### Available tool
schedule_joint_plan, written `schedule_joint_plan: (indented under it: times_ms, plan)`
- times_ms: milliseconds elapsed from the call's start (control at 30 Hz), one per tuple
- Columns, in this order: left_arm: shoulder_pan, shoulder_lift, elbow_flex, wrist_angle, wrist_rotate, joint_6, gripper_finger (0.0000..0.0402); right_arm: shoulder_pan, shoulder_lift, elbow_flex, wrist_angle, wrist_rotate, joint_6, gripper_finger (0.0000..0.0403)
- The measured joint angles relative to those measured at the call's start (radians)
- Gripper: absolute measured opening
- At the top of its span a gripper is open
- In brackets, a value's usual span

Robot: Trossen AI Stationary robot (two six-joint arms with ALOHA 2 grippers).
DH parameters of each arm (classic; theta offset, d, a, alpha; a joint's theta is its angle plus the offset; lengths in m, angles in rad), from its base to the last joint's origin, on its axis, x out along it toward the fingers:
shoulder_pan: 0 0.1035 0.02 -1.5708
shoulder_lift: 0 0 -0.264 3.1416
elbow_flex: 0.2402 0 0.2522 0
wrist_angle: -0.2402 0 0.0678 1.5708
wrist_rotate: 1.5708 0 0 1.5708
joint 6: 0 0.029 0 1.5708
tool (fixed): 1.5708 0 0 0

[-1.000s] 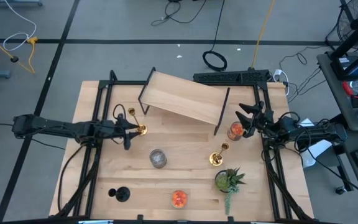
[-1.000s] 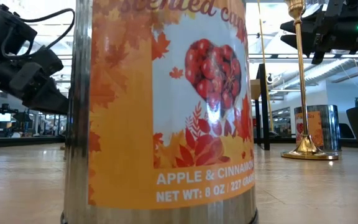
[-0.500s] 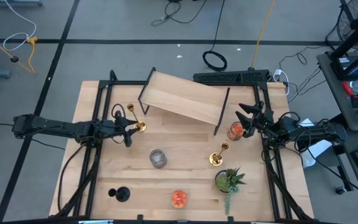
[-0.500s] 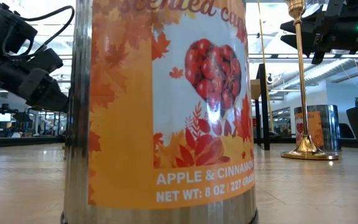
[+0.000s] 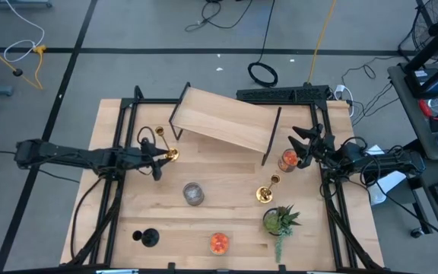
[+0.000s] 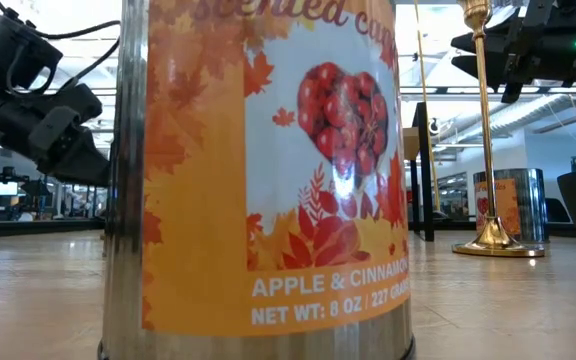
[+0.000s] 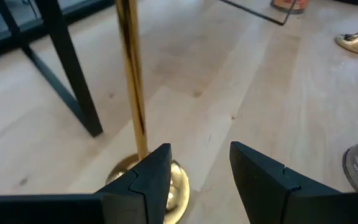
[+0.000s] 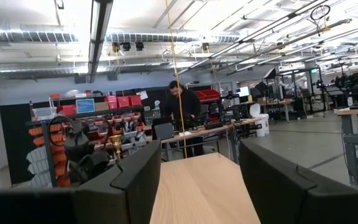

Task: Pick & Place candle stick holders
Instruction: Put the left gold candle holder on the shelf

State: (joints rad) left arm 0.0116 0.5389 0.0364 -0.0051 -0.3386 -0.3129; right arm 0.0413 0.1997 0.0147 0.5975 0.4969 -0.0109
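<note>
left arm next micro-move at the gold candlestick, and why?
Probably shift the left gripper sideways to centre on the gold candlestick. Its fingers are open, but the stem stands off to one side of the gap, not between them. The right gripper waits, open, over the shelf.

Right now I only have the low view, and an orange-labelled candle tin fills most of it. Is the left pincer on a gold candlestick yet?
Observer: No. In the left wrist view the left pincer is open. The tall slim shiny gold candlestick stands just outside the gap, not between the fingers.
Operator: Right pincer?
Observer: The right pincer is open with nothing in it. It is close by a small orange-red candle cup, next to the wooden shelf on a black frame.
Operator: What else is out of my view?
Observer: A small grey cup sits mid-table, and a short black candle holder stands on the left arm's side.
</note>
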Motion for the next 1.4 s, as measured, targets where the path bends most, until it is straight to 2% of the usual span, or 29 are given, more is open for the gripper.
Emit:
schedule_joint_plan:
  times_ms: [167,333,467,600,967,1400]
  plan:
    - [0.0,0.052,0.0,-0.001,-0.001,-0.071,0.017,0.0,0.0,-0.001,0.005,0.0,0.0,0.0212]
    - [0.0,0.113,0.0,0.0,-0.007,-0.075,0.017,0.0,0.0,-0.001,0.004,0.0,0.0,0.0212]
    - [0.0,0.135,0.0,0.007,-0.059,-0.075,0.017,0.0,0.0,-0.001,0.004,0.0,0.0,0.0212]
    - [0.0,0.136,-0.001,0.024,-0.128,-0.031,0.017,0.0,0.0,-0.001,0.004,0.0,0.0,0.0212]
    - [0.0,0.136,-0.001,0.226,-0.127,0.15,0.017,0.0,0.0,0.0,0.004,0.0,0.0,0.0212]
    - [0.0,0.136,-0.001,0.25,-0.167,0.15,0.017,0.0,0.0,0.0,0.004,0.0,0.0,0.0212]
